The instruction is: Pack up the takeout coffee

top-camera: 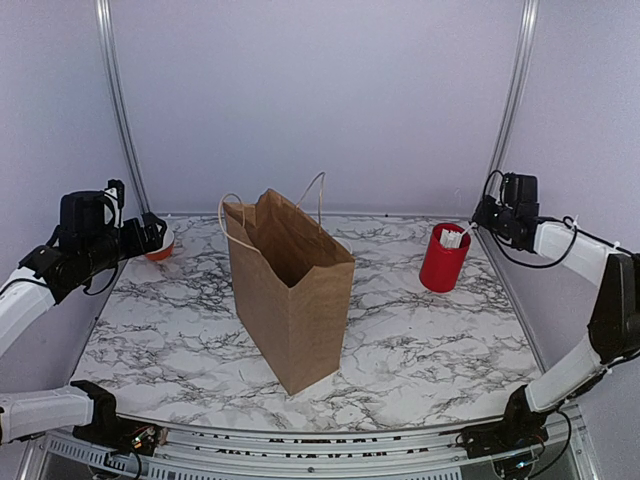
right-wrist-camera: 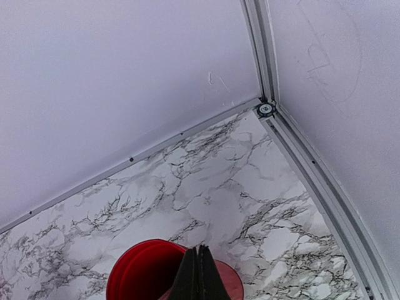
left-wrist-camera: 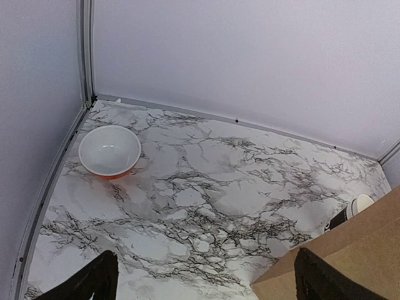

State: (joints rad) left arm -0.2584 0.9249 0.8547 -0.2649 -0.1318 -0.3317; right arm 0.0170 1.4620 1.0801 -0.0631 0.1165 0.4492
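A brown paper bag (top-camera: 290,290) stands open and upright in the middle of the marble table. The lidded takeout coffee cup does not show in the top view. In the left wrist view a black cup with a white open top (left-wrist-camera: 351,211) peeks from behind the bag's edge (left-wrist-camera: 350,256); no lid shows, and I cannot tell which cup it is. My left gripper (top-camera: 153,237) is raised at the far left with its jaws wide apart and empty (left-wrist-camera: 206,281). My right gripper (top-camera: 482,214) is raised at the far right, shut on a white stick, just above the red cup.
A red cup with white sticks (top-camera: 444,257) stands at the right, under the right gripper; its rim shows in the right wrist view (right-wrist-camera: 134,265). A white bowl with an orange outside (left-wrist-camera: 109,151) sits in the far left corner. Walls and metal rails close the table's back and sides.
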